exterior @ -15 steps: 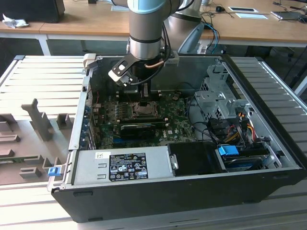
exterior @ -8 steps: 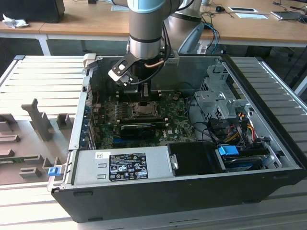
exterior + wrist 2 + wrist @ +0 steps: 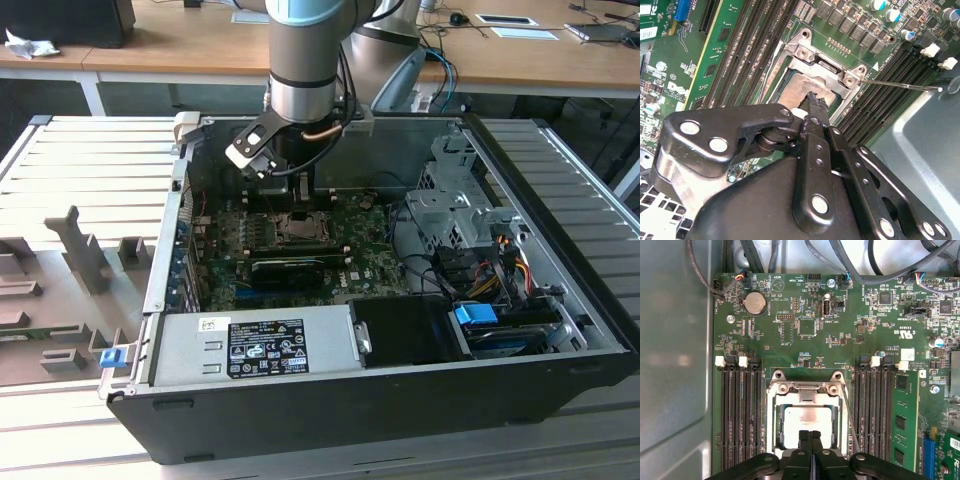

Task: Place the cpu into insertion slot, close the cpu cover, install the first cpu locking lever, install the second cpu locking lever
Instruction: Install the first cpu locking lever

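The black two-finger tool (image 3: 810,436) has its fingers pressed together with nothing between them, tips over the edge of the small silvery square cpu (image 3: 807,416). The chip lies in the dark square insertion slot (image 3: 770,407), under the thin silver-grey metal cpu cover (image 3: 807,396). A thin wire lever (image 3: 900,86) stands free. I think the push should go straight down on the frame, gently, not on the chip.

Robot arm (image 3: 308,50): one. Gripper (image 3: 810,436): one, with two fingers (image 3: 804,441). Computer case (image 3: 380,420): one. Green circuit board (image 3: 805,305): one. Square chip (image 3: 807,421): one. Metal cover frame (image 3: 807,399): one. Thin wire levers (image 3: 900,85): two. Coin battery (image 3: 754,303): one. Banks of long black slots (image 3: 740,415): two. Grey power supply box (image 3: 255,345): one.
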`<state>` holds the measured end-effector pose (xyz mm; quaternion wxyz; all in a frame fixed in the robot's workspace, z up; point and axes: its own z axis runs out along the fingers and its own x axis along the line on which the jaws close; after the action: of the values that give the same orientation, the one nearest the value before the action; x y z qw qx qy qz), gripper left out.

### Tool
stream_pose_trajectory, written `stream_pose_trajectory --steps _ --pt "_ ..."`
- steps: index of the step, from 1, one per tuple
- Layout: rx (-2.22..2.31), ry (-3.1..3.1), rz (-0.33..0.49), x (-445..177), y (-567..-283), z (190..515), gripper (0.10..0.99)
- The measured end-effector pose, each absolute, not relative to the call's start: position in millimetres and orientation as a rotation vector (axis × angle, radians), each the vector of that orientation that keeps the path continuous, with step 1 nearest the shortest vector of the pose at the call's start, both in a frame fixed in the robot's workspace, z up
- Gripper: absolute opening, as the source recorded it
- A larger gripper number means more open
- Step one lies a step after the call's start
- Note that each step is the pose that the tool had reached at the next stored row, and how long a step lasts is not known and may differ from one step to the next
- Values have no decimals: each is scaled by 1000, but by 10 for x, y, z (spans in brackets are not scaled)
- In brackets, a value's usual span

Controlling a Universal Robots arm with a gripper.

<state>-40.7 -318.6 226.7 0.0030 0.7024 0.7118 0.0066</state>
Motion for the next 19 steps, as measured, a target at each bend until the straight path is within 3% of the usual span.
stream_pose_trajectory --steps 19 --pt "2202 2232 21 -407 -3186 2393 106"
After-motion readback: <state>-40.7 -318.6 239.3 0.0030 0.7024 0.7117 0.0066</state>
